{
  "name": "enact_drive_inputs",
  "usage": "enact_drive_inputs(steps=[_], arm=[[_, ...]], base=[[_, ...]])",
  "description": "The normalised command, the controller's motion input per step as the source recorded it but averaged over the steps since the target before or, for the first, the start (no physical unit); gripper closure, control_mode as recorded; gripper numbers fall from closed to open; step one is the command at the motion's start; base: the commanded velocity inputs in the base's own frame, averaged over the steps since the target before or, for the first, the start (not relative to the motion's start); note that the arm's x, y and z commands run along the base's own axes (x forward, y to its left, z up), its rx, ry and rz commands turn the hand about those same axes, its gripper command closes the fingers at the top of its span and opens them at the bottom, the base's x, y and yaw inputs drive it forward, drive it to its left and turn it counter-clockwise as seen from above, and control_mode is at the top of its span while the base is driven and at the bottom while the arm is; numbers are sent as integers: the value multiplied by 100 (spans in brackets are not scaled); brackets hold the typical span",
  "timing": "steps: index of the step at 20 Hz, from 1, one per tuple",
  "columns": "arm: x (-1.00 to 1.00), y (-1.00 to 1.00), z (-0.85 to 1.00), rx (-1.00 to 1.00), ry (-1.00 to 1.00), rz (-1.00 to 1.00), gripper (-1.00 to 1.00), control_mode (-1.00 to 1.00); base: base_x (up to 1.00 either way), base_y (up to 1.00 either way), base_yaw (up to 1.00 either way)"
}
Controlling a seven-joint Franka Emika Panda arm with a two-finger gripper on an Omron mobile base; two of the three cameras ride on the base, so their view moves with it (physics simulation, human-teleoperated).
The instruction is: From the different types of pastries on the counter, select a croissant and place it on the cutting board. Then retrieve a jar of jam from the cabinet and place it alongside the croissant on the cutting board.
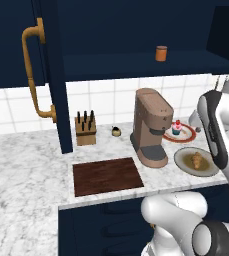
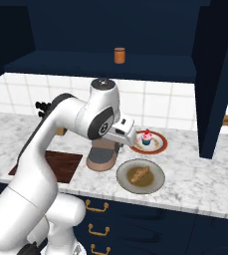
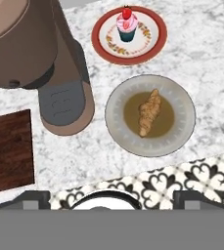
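Hand view: my pincer [image 3: 111, 197] w/ jaws wide, holding nothing, hovers above small golden-brown croissant [image 3: 148, 112] lying on round grey plate [image 3: 182, 132], beside tall brown coffee machine [image 3: 40, 58]; dark reddish-brown wooden cutting board [image 3: 6, 151] bare.

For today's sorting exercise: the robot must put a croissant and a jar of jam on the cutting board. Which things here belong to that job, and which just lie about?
Belongs: croissant, cutting board, jar of jam, cabinet.
Lying about: cupcake, coffee machine, knife block.
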Motion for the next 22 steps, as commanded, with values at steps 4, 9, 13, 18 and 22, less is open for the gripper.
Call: enact_drive_inputs(steps=[4,9,13,18,22], arm=[[8,0,-29,0,0,-4,-100,-100],[15,-28,-27,0,1,0,-100,-100],[24,-42,-31,0,2,-1,-100,-100],[35,-18,-24,0,1,-5,-100,-100],[26,-22,-33,0,0,0,-100,-100]], base=[[0,0,0],[0,0,0],[0,0,0],[0,0,0],[0,0,0]])
